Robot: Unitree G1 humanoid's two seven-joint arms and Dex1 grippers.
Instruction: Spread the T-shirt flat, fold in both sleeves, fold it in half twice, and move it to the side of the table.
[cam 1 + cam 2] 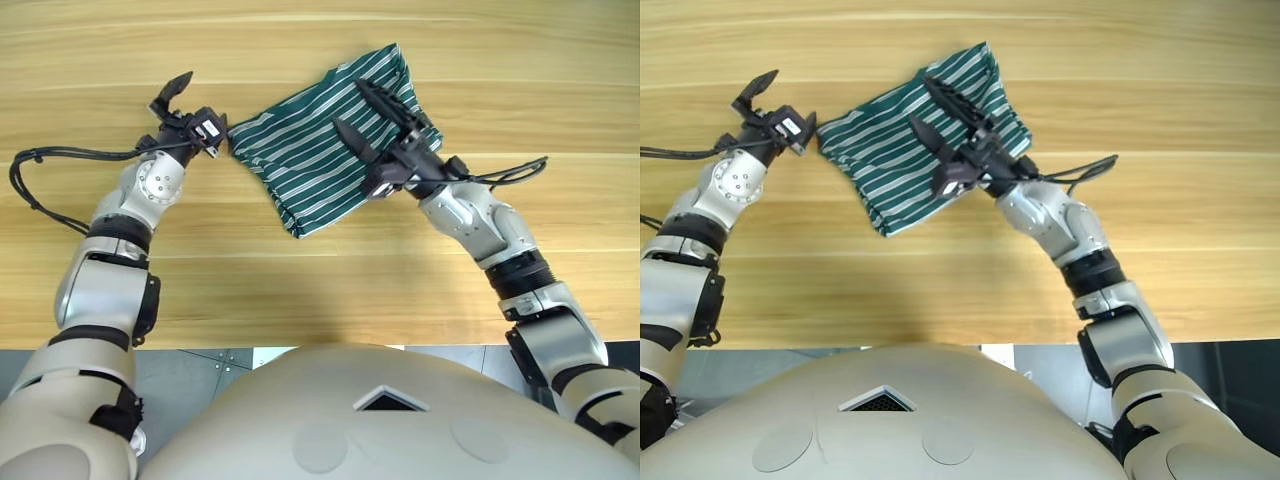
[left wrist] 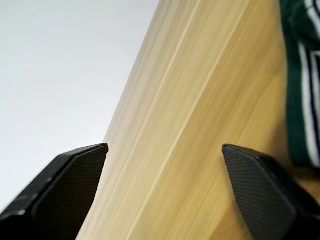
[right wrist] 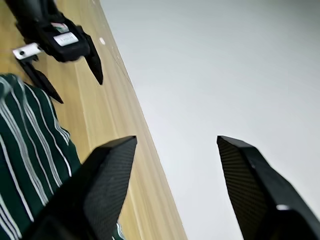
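Folded T-shirt (image 1: 290, 150) sits mid table (image 1: 480, 60), left gripper (image 1: 200, 110) spread just beside its left corner, right gripper (image 1: 365, 115) spread above it, so I'd pinch both edges low & slide sideways w/o unfolding.

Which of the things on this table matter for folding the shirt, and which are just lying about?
Job: T-shirt, folded small on the wooden table; left gripper beside it, jaws open; right gripper above it, jaws open.
Lying about: nothing.
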